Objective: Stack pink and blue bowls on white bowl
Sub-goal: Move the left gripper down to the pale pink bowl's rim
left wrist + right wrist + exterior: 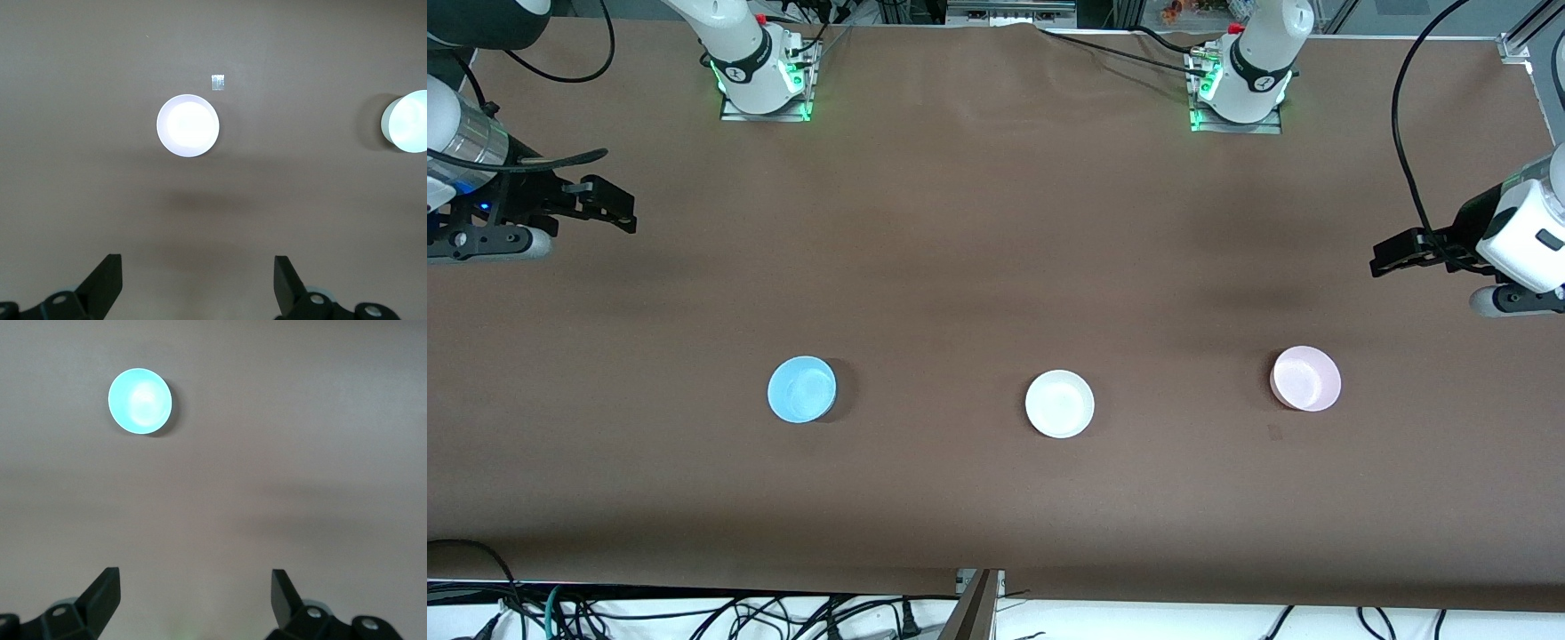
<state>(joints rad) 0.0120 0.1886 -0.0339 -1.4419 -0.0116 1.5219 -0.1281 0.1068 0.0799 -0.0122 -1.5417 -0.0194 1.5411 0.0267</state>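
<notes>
Front view: three small round plastic bowls are seen in a row on the brown desk (996,222), all upright, apart from each other, none stacked. The plain white plastic bowl (1059,404) is set in the middle. The light sky-blue plastic bowl (802,388) is placed toward the right arm's end, the pale pink plastic bowl (1305,379) toward the left arm's end. The white bowl lies slightly nearer the front camera than the other two. The left gripper (1392,258) is held over bare desk at the left arm's end, well apart from the pink bowl. The right gripper (609,206) is held over bare desk at the right arm's end, well apart from the blue bowl. Nothing is carried by either.

Left wrist view: the left gripper (198,283) is shown released, fingers spread wide, nothing between them. The pink bowl (188,125) is seen washed out to near white, with a small pale tape mark (217,82) just beside it on the desk. The white bowl (407,121) is cut off at the frame edge.

Right wrist view: the right gripper (195,599) is shown released, fingers spread wide, empty. The blue bowl (139,401) is seen alone on the desk, well apart from the fingers.
</notes>
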